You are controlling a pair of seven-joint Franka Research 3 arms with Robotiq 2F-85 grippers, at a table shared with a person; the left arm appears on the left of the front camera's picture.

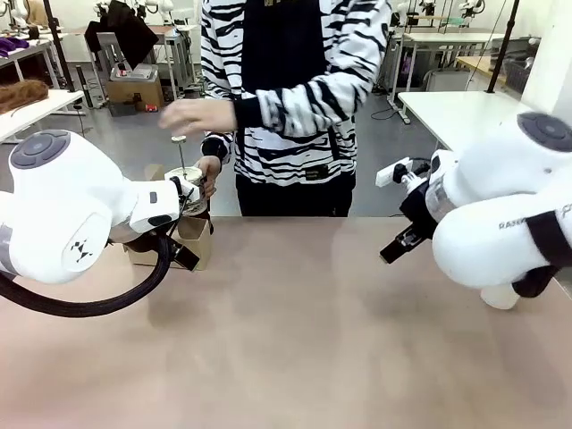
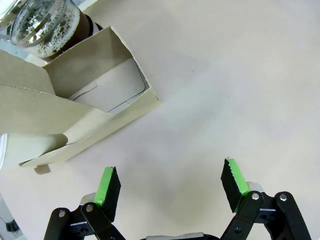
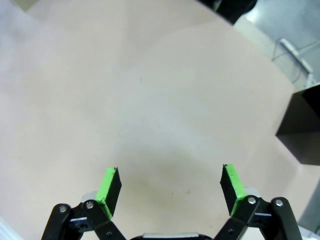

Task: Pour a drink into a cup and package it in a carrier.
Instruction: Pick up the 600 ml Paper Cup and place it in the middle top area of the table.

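Near the far-left corner of the table (image 1: 295,340) the carrier (image 2: 75,105) is sitting as a low open box. The left gripper (image 2: 172,182) is hovering just short of it, fingers (image 2: 235,177) spread wide, pinching nothing and touching nothing. In the wrist view the carrier is lying ahead of the gripper and off to one side, its long side running slantwise across the line between the fingers. A grab would, I judge, be needing a reach forward and a turn of the wrist. Just beyond the carrier's far wall the drink (image 2: 70,32) is showing dark and frothy inside the glass pot (image 1: 190,183). The person's hand (image 1: 211,170) is steadying the pot upright while the other hand (image 1: 198,114) is hovering above the plunger knob (image 1: 179,138). The left arm is plainly the nearer one. Toward the right edge the right gripper (image 3: 170,182) is hanging over bare table, well apart from carrier and pot, likewise spread wide and empty.
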